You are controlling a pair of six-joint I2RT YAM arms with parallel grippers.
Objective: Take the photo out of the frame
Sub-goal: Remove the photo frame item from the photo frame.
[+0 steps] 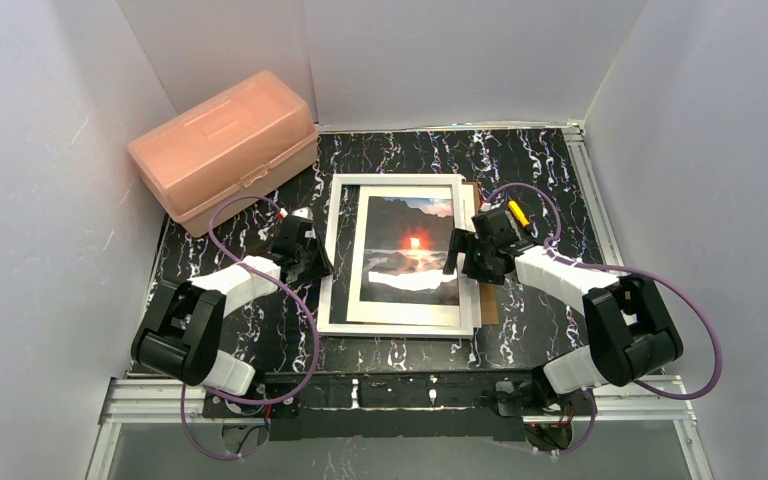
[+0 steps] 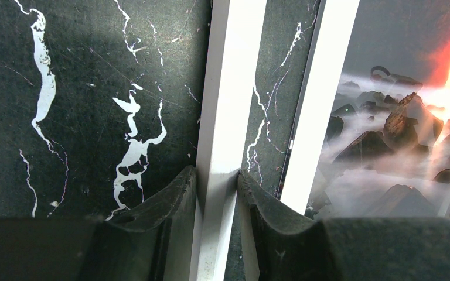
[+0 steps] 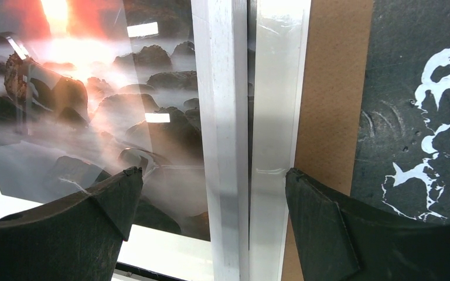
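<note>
Flat on the tabletop (image 1: pixel 560 180), dead centre: the frame (image 1: pixel 336 270), with the photo (image 1: pixel 410 250) lying slightly askew across its opening. Clenched on the frame's left rail with the left pincer (image 2: pixel 217 172), squeezing it from both sides. Gaping wide astride the right rail with the right pincer (image 3: pixel 214 175), gripping nothing, brown backing board (image 3: pixel 331 117) peeking out just beside. Probably light, thin, bendy and glossy-slick, that print, so easy to crease or smudge. Best taken by its bare white margin, pinched gently, slid out flat.
</note>
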